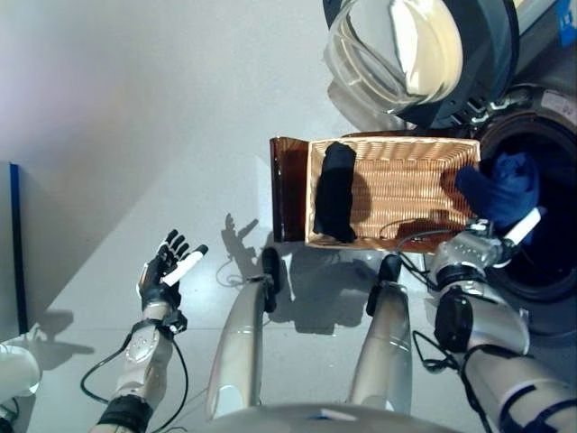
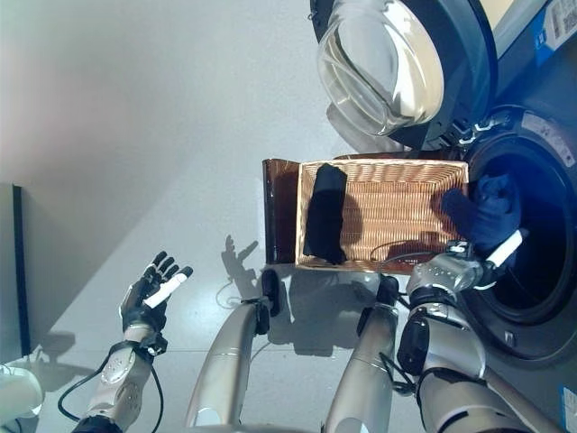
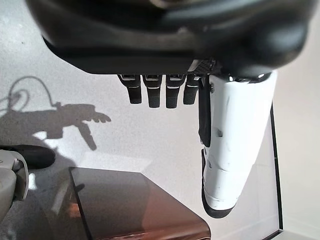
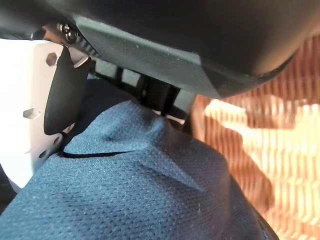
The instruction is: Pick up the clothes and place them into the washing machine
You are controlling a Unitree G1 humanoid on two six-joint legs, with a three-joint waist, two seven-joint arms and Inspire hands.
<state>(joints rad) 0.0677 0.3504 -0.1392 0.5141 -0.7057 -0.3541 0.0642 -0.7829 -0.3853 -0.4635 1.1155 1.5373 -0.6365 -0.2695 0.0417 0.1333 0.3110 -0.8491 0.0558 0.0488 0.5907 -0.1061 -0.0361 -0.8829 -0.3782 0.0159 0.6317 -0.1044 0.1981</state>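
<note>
My right hand [image 1: 491,242] is shut on a dark blue garment [image 1: 500,188] and holds it at the mouth of the washing machine drum [image 1: 552,236], over the right end of the wicker basket [image 1: 397,185]. The blue cloth [image 4: 140,190] bunches against the hand's palm in the right wrist view. A black garment [image 1: 335,191] lies in the left end of the basket. My left hand [image 1: 165,271] is open and empty, low on the left above the floor, its fingers [image 3: 152,92] straight.
The washing machine's round glass door [image 1: 410,54] stands open above the basket. The basket rests on a dark brown box [image 1: 287,185], whose corner also shows in the left wrist view [image 3: 135,205]. Grey floor [image 1: 117,117] spreads to the left.
</note>
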